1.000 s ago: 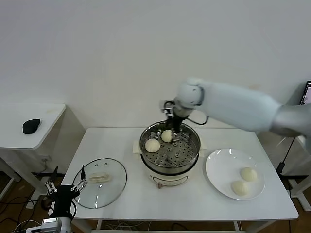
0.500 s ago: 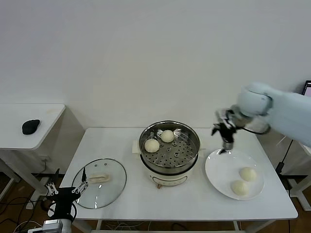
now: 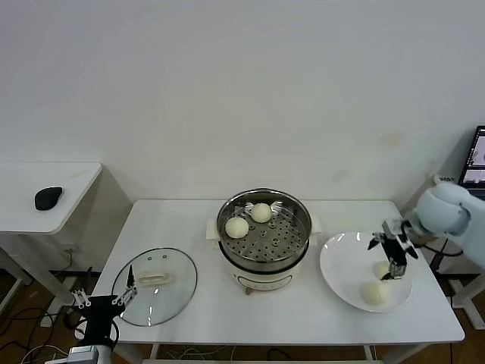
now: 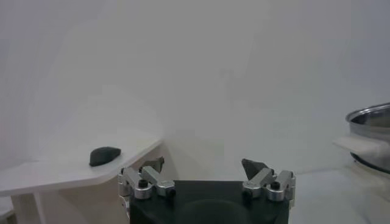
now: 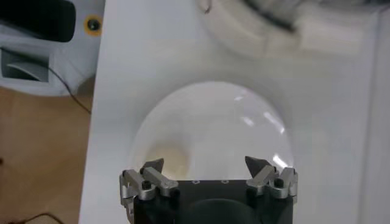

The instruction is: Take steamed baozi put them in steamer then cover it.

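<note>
Steel right gripper (image 3: 393, 258) fingers spread wide, empty, above the plate (image 3: 338, 267).

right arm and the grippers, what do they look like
The right arm has a smooth, rounded white shell with a thin black cable near its wrist. The right gripper and left gripper share one build: a black body, silver metal linkages with dark screws, and short dark fingers.

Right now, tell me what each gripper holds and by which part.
Nothing is held. The right gripper hangs open above the plate; the left gripper is open and parked.
</note>
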### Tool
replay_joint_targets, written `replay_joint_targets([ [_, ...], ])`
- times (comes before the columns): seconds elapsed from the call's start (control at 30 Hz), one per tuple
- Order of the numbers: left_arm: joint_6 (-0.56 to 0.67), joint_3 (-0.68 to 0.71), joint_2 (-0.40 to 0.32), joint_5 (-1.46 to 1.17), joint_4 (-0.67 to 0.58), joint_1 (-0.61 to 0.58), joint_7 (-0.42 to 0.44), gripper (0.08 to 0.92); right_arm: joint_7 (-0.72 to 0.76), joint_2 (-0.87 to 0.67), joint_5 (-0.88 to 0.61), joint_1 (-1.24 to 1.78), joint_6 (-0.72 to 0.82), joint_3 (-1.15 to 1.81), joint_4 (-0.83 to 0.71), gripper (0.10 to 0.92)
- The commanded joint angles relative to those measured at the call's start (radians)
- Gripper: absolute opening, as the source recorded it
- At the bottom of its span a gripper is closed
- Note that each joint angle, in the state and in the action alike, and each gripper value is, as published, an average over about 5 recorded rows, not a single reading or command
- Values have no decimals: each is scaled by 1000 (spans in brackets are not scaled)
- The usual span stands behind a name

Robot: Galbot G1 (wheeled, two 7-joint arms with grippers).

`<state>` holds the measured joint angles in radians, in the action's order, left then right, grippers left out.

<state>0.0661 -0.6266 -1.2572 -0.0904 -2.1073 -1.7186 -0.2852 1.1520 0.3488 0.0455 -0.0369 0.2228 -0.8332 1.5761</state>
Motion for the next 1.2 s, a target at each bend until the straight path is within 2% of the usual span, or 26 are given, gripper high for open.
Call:
replay_joint_targets([
  [0.03, 5, 1, -1, 20, 4, 0, 0, 823, -52, -25, 125, 332, -37, 247, -14, 823],
  [0.7, 11, -4, -9, 24, 5, -9, -1, 823, -84, 96, 170, 364, -22, 249, -119, 820],
  [1.2, 12, -5, -9, 25, 4, -9, -3, 823, -92, 115, 156, 352, -9, 250, -132, 652],
])
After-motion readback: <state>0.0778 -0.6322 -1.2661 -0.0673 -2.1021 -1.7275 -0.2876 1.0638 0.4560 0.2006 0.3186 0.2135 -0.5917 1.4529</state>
